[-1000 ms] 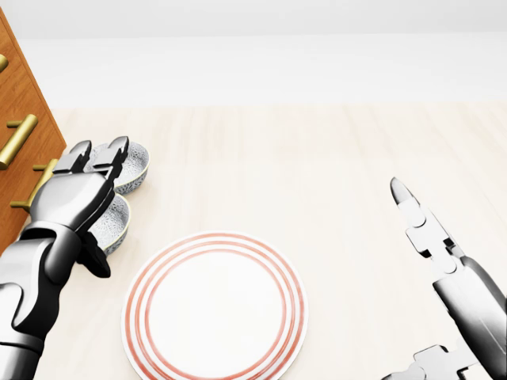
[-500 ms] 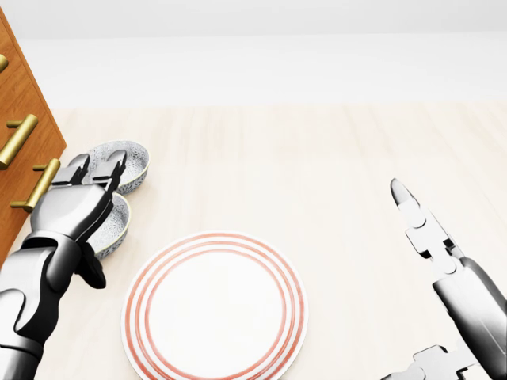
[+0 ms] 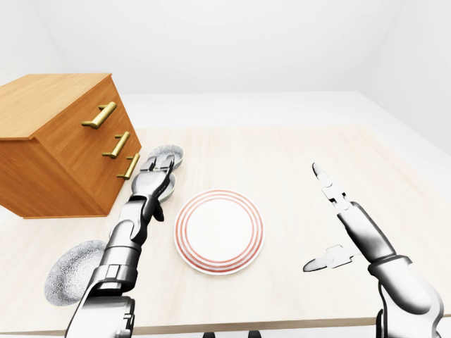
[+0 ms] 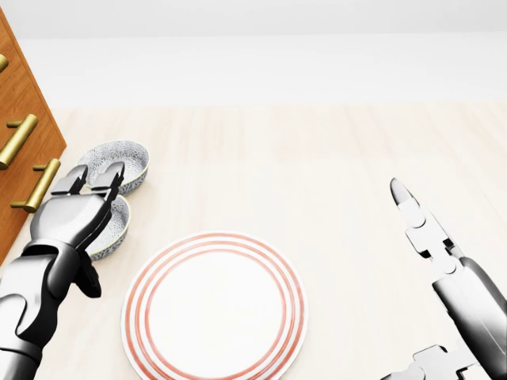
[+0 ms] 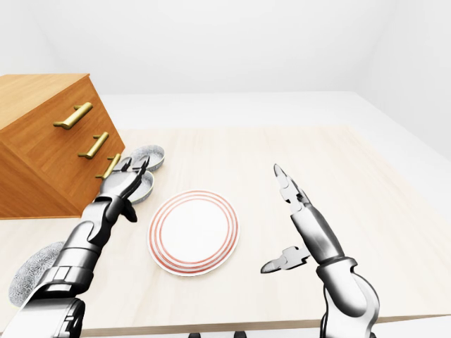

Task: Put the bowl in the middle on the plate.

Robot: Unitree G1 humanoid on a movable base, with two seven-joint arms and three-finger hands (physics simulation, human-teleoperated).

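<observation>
Now, left robot hand (image 4: pixel 70 215) over the middle bowl (image 4: pixel 116 226), fingers unclenched.

Nearest, at the left-eye view's lower left, a speckled bowl (image 3: pixel 72 272) sits on the pale desk (image 4: pixel 317 174). Next comes the red-ringed plate (image 4: pixel 214 305), bare, with the right robot hand (image 3: pixel 350 227) well apart to its right, fingers spread and grasping nothing. Just left of the plate lies the middle bowl, the left robot hand's straight fingers reaching across its rim, not closed round it. Beyond that sit the far bowl (image 4: pixel 127 162) and the wooden drawer chest (image 3: pixel 63 141).

In the head view, the left hand (image 4: pixel 75 214) hides most of the middle bowl (image 4: pixel 119 226).
</observation>
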